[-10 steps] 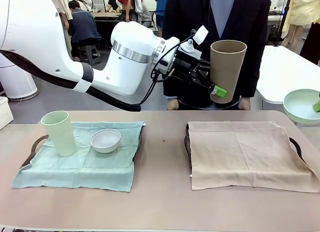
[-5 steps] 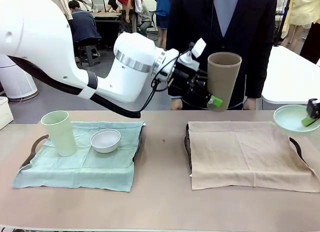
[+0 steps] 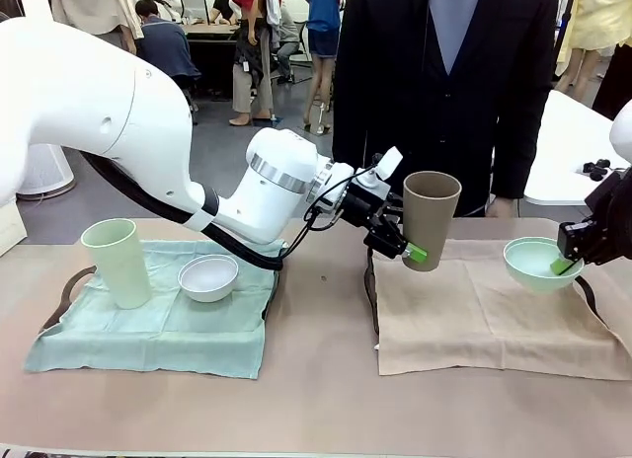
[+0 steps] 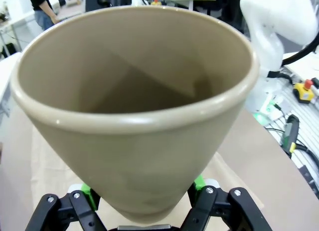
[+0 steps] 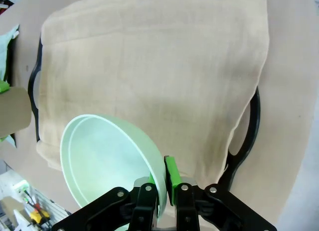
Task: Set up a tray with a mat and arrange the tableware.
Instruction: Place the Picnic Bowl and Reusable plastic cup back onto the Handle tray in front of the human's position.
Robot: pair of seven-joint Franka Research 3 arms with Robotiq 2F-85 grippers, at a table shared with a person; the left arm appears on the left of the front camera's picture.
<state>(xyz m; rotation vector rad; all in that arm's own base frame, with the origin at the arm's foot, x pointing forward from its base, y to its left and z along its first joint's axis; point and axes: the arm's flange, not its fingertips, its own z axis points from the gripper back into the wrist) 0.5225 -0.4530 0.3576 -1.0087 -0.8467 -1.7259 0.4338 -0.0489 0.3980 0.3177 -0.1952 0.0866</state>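
Trays come first for you: two sit on the counter [image 3: 316, 399], each under a cloth, their dark handles poking out. The right tray's tan mat [image 3: 489, 305] lies bare, with both black handles [image 5: 244, 141] showing at its edges in the right wrist view. The left tray's green mat [image 3: 163, 315] carries the green cup [image 3: 118, 263] upright and, just beside it, the white bowl [image 3: 207, 277]. A person [image 3: 449, 83] stands at the far side, behind the tan mat. Your left arm reaches across the middle; its left tool [image 3: 407, 243] is clamped on the lower wall of the tan cup [image 3: 429, 219], which hangs tilted over the tan mat's left part, mouth up. Your right tool [image 3: 571, 258] pinches the rim of the mint bowl [image 3: 538, 263] between its pads, holding it tilted above the mat's right part, well apart from the cup.
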